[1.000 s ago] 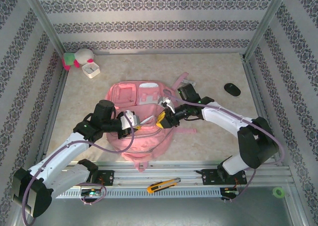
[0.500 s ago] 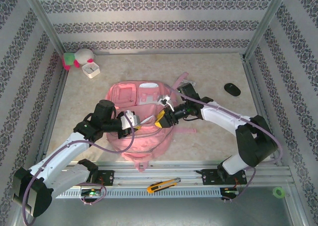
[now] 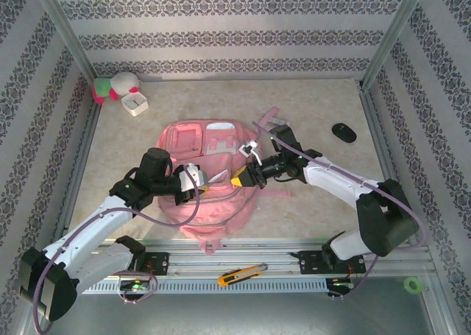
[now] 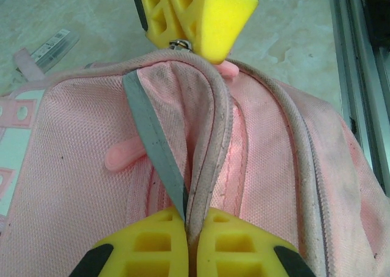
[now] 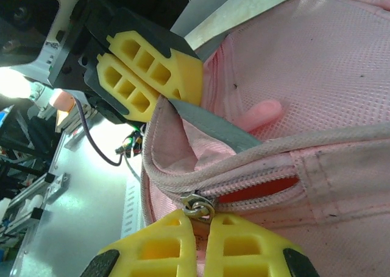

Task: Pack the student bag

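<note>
The student bag [image 3: 208, 196], a big pink backpack, lies flat in the middle of the table. My left gripper [image 4: 194, 216] is shut on the bag's piped edge beside a grey strip [image 4: 152, 144]; from above it sits at the bag's centre [image 3: 200, 185]. Facing it from the right, my right gripper [image 5: 201, 221] is shut on the metal zipper pull [image 5: 198, 205]. That same gripper sits over the bag's right side [image 3: 239, 178]. The zip [image 5: 259, 190] is partly open, with red showing inside. A pink rubber tab [image 4: 124, 156] lies on the fabric.
A pink-and-white plush toy [image 3: 116, 86] and a small white box [image 3: 135, 101] sit at the back left. A black mouse [image 3: 344, 132] lies at the right. A yellow utility knife [image 3: 241, 274] rests on the front rail, with a green tape roll [image 3: 413, 284] at the front right.
The right gripper's jaws, slightly apart before, have closed on the zipper pull, and its forearm has swung a little rightward. The left arm has held still.
</note>
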`<action>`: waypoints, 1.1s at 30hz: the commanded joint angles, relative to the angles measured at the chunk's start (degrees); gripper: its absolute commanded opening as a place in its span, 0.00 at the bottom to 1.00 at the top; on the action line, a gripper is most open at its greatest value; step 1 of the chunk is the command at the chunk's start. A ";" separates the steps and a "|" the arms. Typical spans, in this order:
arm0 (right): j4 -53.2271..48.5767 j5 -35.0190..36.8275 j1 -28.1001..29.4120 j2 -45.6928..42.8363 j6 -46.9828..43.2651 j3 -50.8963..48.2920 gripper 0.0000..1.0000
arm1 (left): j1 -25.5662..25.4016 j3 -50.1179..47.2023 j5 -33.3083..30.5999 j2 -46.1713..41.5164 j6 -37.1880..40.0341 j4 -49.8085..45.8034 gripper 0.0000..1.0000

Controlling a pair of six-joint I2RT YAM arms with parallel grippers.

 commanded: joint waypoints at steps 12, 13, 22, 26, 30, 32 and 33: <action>10.06 11.47 10.13 -6.60 13.74 -1.70 0.00 | -1.56 3.51 -8.25 2.75 -5.54 9.92 0.00; 10.56 13.04 10.88 -6.52 14.63 -1.79 0.00 | -1.81 3.45 -7.32 2.94 -6.01 10.60 0.00; 11.40 23.92 12.84 -7.84 21.39 -2.63 0.22 | -3.12 2.00 -3.19 2.73 -8.75 14.66 0.00; 7.34 26.90 9.71 -13.57 28.13 -4.59 0.53 | -2.93 0.10 -2.62 1.12 -6.63 15.06 0.00; 6.78 29.51 7.38 -17.22 36.70 -6.89 0.56 | -2.85 -0.23 -0.23 0.94 -3.85 14.08 0.00; 4.53 30.96 6.74 -16.74 41.94 -6.10 0.56 | -2.81 -0.34 0.18 0.74 -2.47 14.09 0.00; 3.14 30.80 6.26 -15.78 45.04 -5.27 0.55 | -2.80 -0.46 0.32 0.60 -1.81 14.27 0.00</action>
